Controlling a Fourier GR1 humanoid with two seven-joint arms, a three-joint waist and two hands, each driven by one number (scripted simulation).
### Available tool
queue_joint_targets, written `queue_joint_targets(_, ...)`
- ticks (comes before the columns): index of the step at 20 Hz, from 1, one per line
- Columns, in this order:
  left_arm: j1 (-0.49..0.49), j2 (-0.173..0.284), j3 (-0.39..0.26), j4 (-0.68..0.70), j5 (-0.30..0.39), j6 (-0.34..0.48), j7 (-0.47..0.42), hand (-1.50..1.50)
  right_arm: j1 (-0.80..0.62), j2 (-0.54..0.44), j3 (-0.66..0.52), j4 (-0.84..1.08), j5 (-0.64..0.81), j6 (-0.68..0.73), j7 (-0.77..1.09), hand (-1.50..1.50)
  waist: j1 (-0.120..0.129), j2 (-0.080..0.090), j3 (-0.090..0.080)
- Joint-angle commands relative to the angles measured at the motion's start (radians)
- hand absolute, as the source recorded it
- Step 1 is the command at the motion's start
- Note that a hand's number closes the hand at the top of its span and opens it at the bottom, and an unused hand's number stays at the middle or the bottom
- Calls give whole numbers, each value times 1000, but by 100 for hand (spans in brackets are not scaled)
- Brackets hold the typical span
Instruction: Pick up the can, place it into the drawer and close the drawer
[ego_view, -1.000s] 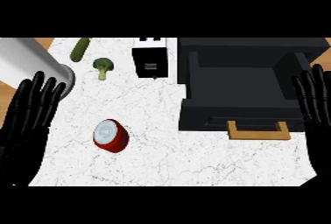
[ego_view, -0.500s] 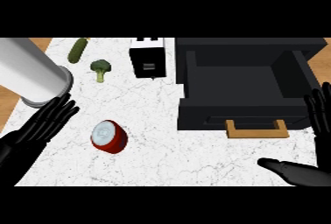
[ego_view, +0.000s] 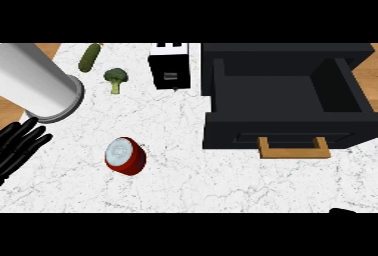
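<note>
Can (ego_view: 125, 156): red, upright, near left of counter (ego_view: 221, 185), untouched, well apart from drawer. Drawer (ego_view: 284, 97): open at far right, handle (ego_view: 293, 148) facing near, ready to receive. Left hand (ego_view: 18, 145): fingers straight, holding nothing, left of can. Right hand (ego_view: 343, 210): sliver at near right edge; fingers cannot be told.

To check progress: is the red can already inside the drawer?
No, the red can stands on the counter, left of the open drawer.

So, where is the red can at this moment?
In the head view the can stands upright on the counter, left of centre, between the left hand and the open drawer, below the broccoli.
</note>
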Motion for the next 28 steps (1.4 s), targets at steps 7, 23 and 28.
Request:
queue_joint_targets(7,-40,54,120,63,245,16,169,-150,122,14,-91,1,-80,131,-102,-150,-3,0,0)
queue_joint_targets(23,-155,-139,-80,124,140,167,289,-150,149,19,-218,-12,-174,246,-73,-150,-6,1,0)
queue_joint_targets(28,-147,-219,-120,247,-22,95,179,-150,137,9,-264,0,-202,270,-61,-150,-7,2,-1)
